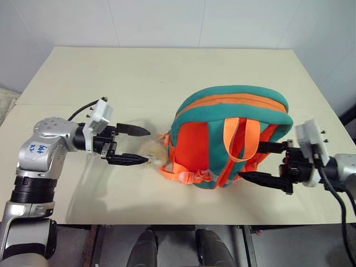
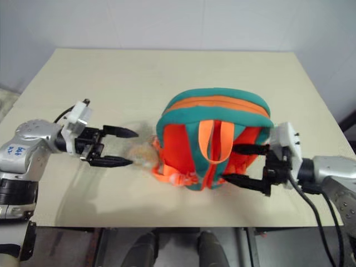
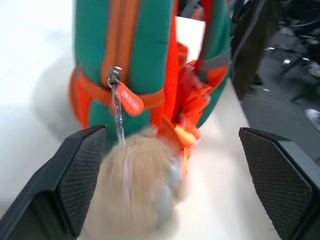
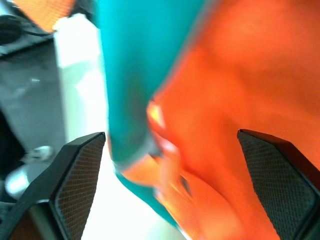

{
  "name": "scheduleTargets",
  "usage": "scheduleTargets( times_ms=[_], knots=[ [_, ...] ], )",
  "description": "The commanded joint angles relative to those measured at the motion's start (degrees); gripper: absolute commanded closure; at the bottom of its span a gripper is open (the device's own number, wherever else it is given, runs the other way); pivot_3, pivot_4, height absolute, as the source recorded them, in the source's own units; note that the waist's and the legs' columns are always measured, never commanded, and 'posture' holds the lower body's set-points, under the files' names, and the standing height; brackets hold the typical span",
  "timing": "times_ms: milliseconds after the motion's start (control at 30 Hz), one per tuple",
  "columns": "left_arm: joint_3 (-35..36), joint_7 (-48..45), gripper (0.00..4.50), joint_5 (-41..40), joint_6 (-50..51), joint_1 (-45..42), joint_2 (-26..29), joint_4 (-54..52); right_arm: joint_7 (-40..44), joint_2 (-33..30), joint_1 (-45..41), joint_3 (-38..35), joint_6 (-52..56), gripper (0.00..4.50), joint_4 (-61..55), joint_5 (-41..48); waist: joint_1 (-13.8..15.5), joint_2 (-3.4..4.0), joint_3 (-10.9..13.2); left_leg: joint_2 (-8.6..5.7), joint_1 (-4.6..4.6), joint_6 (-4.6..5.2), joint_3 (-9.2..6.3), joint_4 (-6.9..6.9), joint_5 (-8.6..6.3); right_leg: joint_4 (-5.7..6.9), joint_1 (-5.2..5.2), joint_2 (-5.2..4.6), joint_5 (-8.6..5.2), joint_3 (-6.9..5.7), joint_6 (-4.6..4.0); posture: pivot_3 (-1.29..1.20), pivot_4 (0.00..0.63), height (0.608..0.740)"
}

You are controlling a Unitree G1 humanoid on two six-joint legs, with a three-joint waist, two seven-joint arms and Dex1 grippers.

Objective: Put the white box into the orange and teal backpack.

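Backpack [image 1: 231, 136], orange and teal, is flanked on the table [image 1: 139, 72] by the left gripper [image 1: 136, 146] and right gripper [image 1: 258, 162], both spread wide, nothing held.

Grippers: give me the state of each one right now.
Left gripper: open, holding nothing, beside the plush toy on the backpack.
Right gripper: open, holding nothing, at the backpack's other side.

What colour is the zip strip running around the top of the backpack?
Orange, set in a teal band on the backpack; the left eye view shows it best.
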Motion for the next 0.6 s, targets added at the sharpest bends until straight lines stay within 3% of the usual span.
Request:
scheduleTargets(
  times_ms=[33, 233, 433, 600],
  knots=[
    [3.82, 0.77, 0.05, -0.29, -2.78, 1.26, 1.79, 0.14, 2.36, -2.71, 5.38, -9.02, 0.51, 0.00, 0.85, -0.43, 0.03, 0.00, 0.00, 0.00, -0.01, 0.00, 0.00, -0.01, 0.00, 0.00, -0.01, 0.00, 0.00, 0.00, 0.00, 0.00, 0.150, 0.740],
    [5.57, -1.50, 0.05, -0.23, -4.25, 2.73, 5.63, 3.02, 8.76, -5.48, 12.12, -12.08, -12.55, 0.00, 9.34, -13.26, -0.04, -0.02, -0.01, -0.01, 0.01, 0.00, 0.06, 0.00, 0.00, -0.09, 0.02, -0.01, -0.01, 0.01, -0.02, 0.00, 0.150, 0.740],
    [5.55, -5.92, 0.05, -0.73, -4.45, 5.77, 8.38, 1.58, 10.51, -6.74, 7.25, -8.95, -16.13, 0.00, 14.67, -15.54, -0.60, -0.01, -0.01, 0.02, 0.04, 0.00, 0.18, -0.01, 0.00, -0.11, 0.00, 0.00, -0.02, 0.13, -0.09, 0.00, 0.150, 0.740],
    [7.38, -4.23, 0.05, -1.40, -4.15, 8.26, 8.41, -1.30, 11.20, -6.47, -1.44, -3.22, -17.65, 0.00, 19.42, -16.06, -0.67, 0.00, 0.00, 0.04, 0.03, 0.00, 0.17, -0.04, 0.00, -0.11, -0.01, -0.01, -0.01, 0.12, -0.05, 0.00, 0.150, 0.740]
  ],
)
